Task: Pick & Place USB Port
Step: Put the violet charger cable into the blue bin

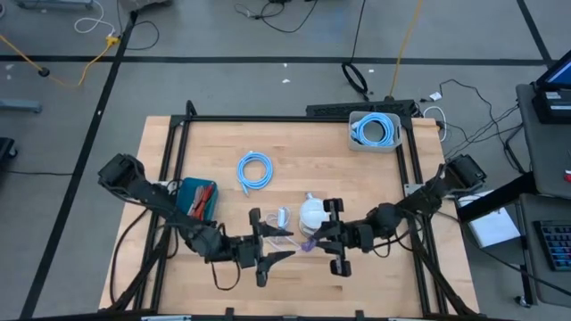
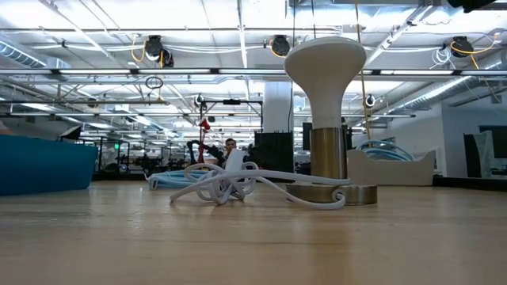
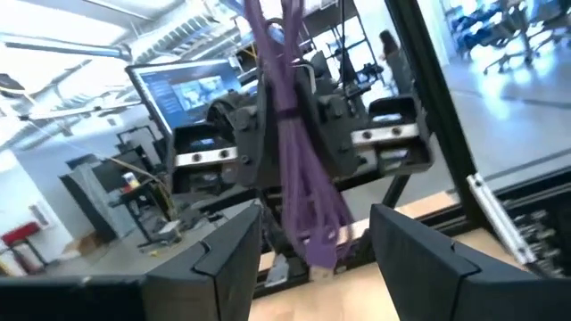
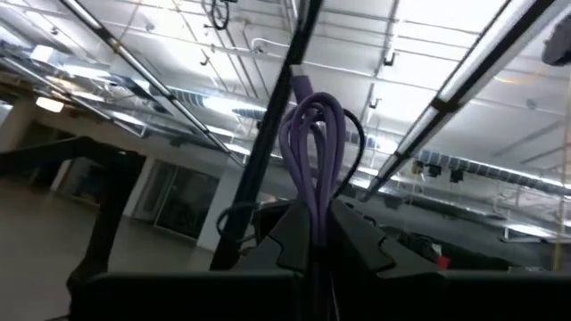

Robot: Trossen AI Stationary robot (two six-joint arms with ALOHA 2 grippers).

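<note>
Purple USB cable (image 4: 314,152): bundled, lifted off the counter (image 1: 223,143) at lower centre of the high view, clamped in the closed right tool (image 1: 314,239). Left tool (image 1: 287,243): partly open, empty, flanking the bundle. Pick judged done; placement outstanding.

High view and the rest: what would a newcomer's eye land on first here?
The purple cable, pinched in the shut right end effector near the table's front middle, facing the open left end effector. Next, the white lamp looming in the low view with a white cable tangled beside it.
</note>
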